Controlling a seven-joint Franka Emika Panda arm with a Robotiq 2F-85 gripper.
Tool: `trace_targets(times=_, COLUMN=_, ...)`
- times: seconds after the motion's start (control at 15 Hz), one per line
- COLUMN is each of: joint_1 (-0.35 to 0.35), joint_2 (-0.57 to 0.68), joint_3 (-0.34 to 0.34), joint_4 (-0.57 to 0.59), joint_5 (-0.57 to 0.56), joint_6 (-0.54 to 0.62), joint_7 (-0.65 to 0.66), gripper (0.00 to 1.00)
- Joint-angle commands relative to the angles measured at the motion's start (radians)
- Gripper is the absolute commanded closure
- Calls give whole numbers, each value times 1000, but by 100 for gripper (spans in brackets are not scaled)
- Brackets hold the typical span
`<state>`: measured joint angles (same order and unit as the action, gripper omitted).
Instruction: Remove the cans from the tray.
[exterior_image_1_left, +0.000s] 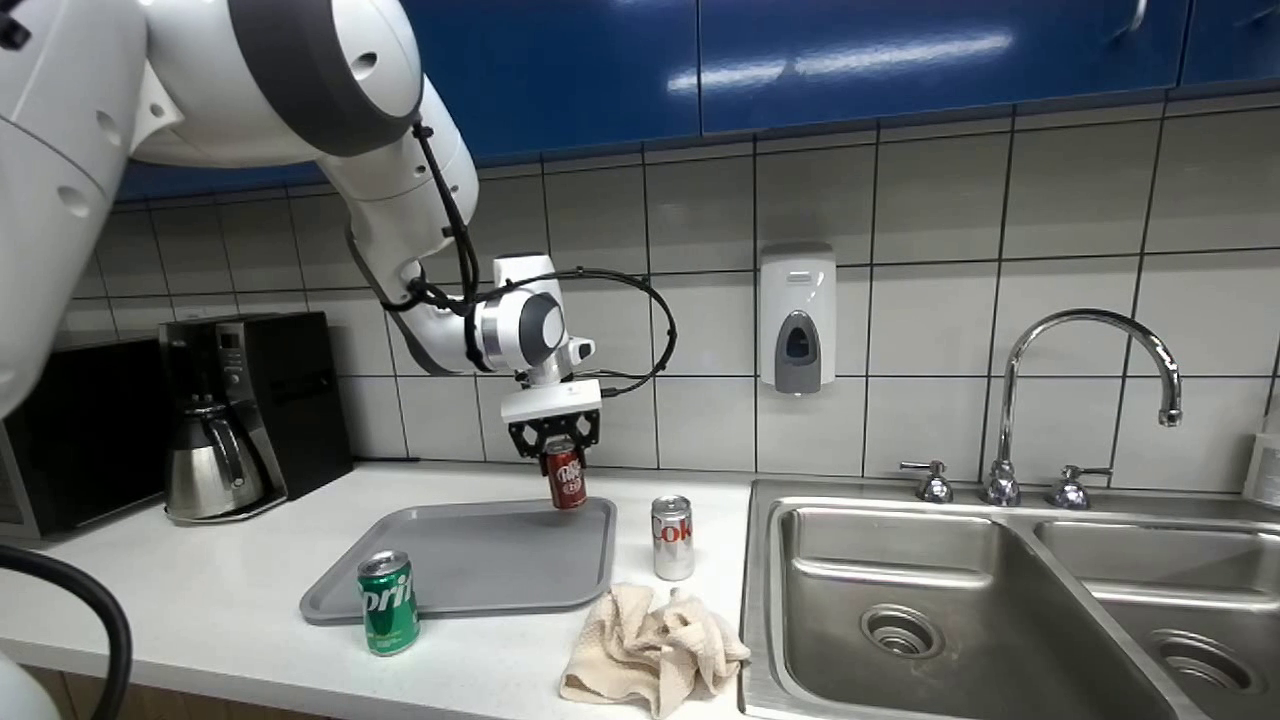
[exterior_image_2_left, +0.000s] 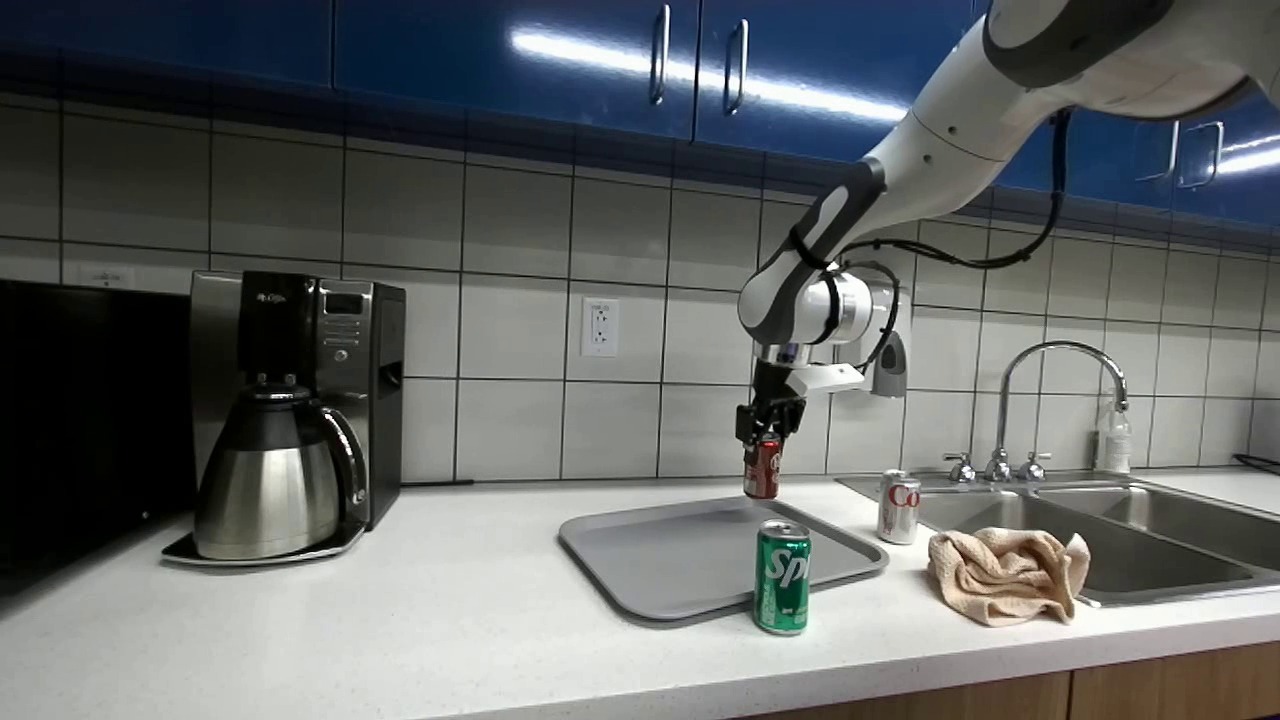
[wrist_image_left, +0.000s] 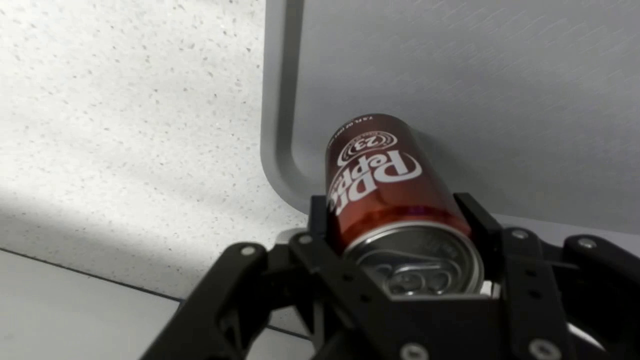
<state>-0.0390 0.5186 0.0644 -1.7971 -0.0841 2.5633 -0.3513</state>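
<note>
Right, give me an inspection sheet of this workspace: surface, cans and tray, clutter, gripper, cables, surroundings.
Surface: white speckled counter.
Tray: flat on the counter.
Dark red can: held at the tray's corner nearest wall and sink; base contact hard to tell.
Green can: upright on the counter, off the tray.
Silver-white can: upright on the counter, between tray and sink.
Clutter: beige cloth, crumpled at the sink's edge.
Gripper: closed on the dark red can's sides.
Cables: black cable along the arm, looping out near the gripper; thick black cable at lower left in an exterior view.
Surroundings: faucet, soap dispenser, blue cabinets, coffee maker with steel pot.
</note>
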Motion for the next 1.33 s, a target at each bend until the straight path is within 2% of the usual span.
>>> trace_targets(times=0.0, joint_1=-19, joint_2=-6, joint_3=0, joint_4=24, joint_5=8, joint_6=-9, joint_7=1, gripper=62)
trace_targets(times=1.27, joint_1=-67, joint_2=98, joint_3=-34, joint_4=173, joint_5=39, joint_6=-52, joint_7=42, gripper=62)
